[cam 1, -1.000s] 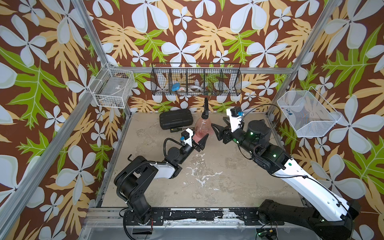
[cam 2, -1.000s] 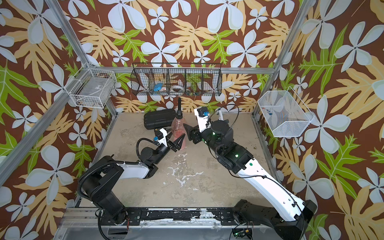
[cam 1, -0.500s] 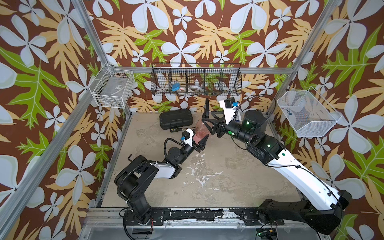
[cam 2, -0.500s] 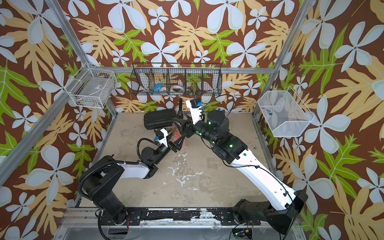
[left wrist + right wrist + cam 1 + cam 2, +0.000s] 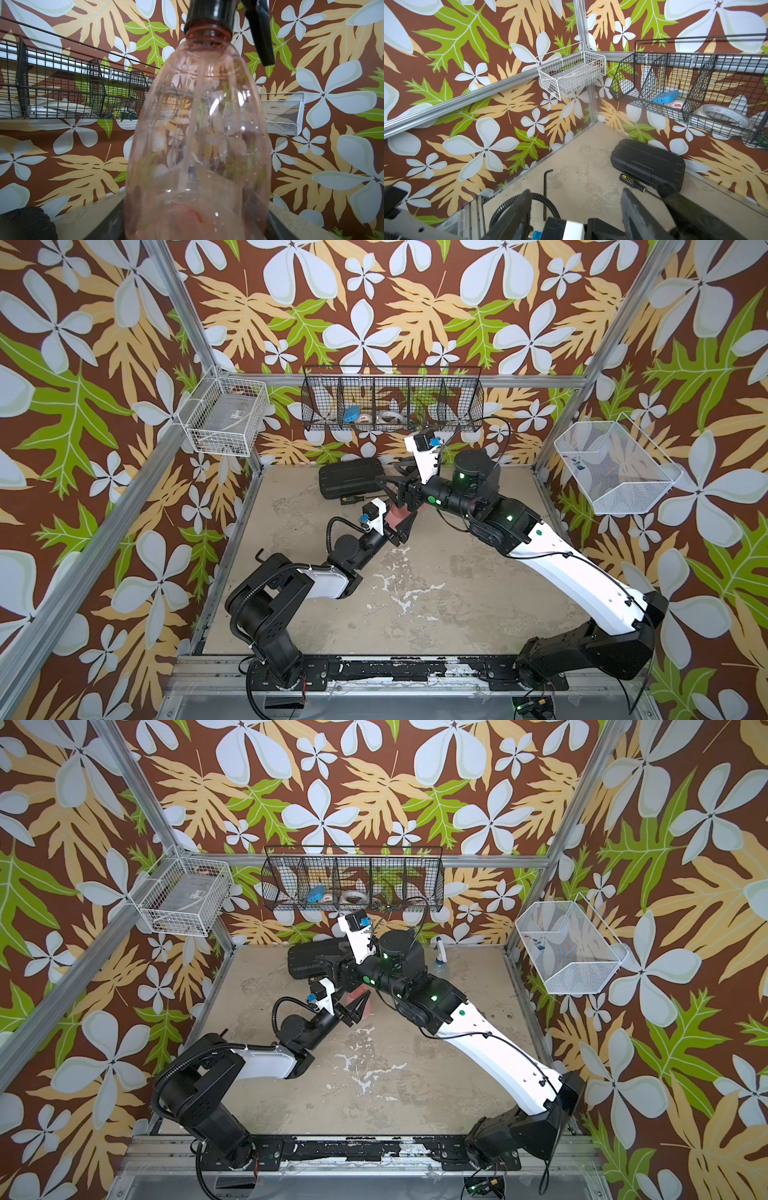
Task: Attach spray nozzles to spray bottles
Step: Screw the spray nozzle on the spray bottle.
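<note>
The translucent orange-red spray bottle stands upright in my left gripper, which is shut on its lower body. A black spray nozzle sits on its neck, the dip tube hanging inside. My right gripper hovers open above the left wrist, in front of the nozzle. Nothing lies between its fingers. The nozzle's head shows blurred just outside one finger. A clear bluish bottle with a white-and-blue nozzle stands at the back right.
A black ribbed case lies at the back, with a screwdriver in front of it. An Allen key lies near the left wall. A black wire basket and two white baskets hang on the walls.
My right gripper has swung left from the bottle's right side and now sits over the left wrist, beside the nozzle. The left arm and the bottle have stayed still.
</note>
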Controlling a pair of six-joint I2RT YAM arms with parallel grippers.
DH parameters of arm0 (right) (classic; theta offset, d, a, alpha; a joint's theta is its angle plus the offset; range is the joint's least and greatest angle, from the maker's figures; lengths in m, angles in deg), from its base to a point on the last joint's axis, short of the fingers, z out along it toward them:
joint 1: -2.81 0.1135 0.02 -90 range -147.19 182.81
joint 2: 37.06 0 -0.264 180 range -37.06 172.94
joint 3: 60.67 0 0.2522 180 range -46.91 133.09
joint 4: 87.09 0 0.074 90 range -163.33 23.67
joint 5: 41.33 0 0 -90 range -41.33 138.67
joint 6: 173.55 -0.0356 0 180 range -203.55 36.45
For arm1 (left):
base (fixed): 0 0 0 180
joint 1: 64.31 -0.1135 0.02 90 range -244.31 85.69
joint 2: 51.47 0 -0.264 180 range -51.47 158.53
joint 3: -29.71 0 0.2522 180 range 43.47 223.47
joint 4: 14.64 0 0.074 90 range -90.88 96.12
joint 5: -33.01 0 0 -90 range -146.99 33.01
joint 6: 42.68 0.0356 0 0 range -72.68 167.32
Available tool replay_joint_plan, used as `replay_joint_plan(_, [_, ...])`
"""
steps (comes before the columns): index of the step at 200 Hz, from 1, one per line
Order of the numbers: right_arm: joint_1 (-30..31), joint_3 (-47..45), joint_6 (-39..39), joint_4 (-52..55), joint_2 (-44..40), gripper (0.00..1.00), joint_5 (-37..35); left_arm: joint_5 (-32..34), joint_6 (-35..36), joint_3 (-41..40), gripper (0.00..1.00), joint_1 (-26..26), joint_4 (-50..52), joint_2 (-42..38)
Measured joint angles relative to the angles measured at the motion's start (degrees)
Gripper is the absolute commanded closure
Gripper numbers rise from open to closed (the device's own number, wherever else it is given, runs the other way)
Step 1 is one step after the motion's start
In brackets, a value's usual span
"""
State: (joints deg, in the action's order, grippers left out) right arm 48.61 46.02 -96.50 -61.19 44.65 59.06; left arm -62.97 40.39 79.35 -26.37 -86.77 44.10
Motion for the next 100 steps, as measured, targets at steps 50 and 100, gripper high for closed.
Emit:
replay_joint_plan(50, [-8.9, -3.2, 1.2, -0.1, -8.6, 0.22, 1.0, -4.8, -0.4, -1.0, 0.42, -2.6, 0.0, -0.9])
replay_joint_plan(100, [-13.0, -5.3, -0.3, 0.6, -5.7, 0.21, 7.0, -8.3, -0.7, -0.5, 0.42, -2.7, 0.8, -1.5])
